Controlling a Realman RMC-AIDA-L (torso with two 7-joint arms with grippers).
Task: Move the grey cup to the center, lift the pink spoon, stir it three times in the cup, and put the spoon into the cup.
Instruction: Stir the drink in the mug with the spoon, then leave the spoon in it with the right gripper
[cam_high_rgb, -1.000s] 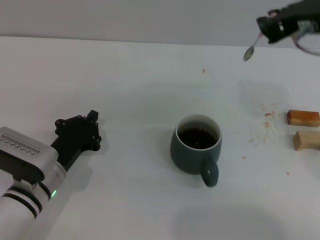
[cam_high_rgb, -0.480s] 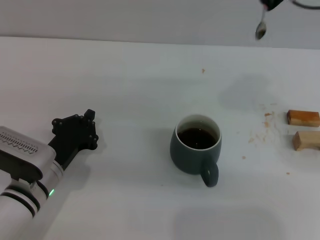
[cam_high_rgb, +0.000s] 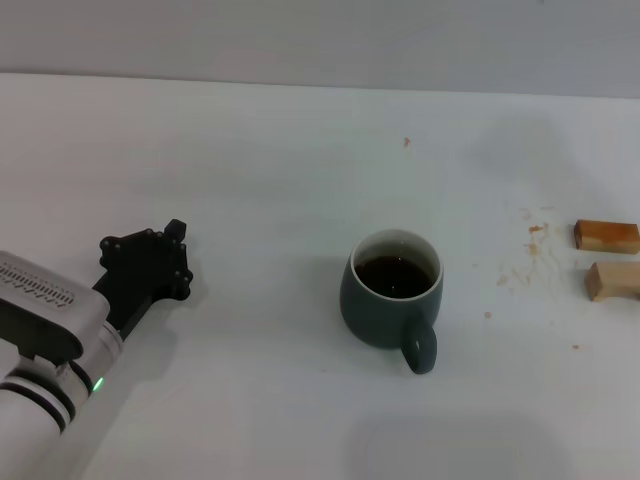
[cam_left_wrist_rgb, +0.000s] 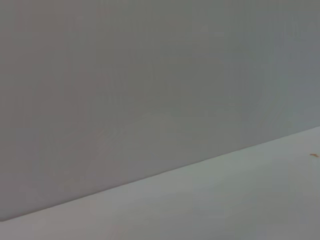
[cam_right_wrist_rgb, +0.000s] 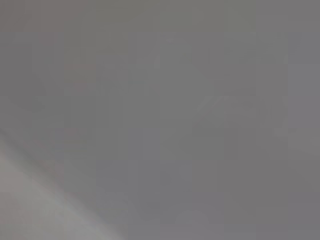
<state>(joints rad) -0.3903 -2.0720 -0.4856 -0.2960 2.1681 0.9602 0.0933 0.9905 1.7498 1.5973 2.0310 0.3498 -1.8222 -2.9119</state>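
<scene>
The grey cup (cam_high_rgb: 391, 300) stands upright near the middle of the white table (cam_high_rgb: 280, 170) in the head view. Dark brown liquid fills it, and its handle points toward the table's front edge. The pink spoon is out of view in every frame. My left gripper (cam_high_rgb: 150, 265) rests low over the table at the left, well apart from the cup. My right gripper does not show in any view. Only a faint shadow lies on the table at the far right back.
Two small tan wooden blocks (cam_high_rgb: 606, 236) (cam_high_rgb: 612, 279) lie at the right edge of the table, with crumbs scattered beside them. A grey wall (cam_left_wrist_rgb: 150, 75) runs behind the table.
The right gripper holding the spoon rose up and out of the top of the head view. My left gripper drew back slightly to the left.
</scene>
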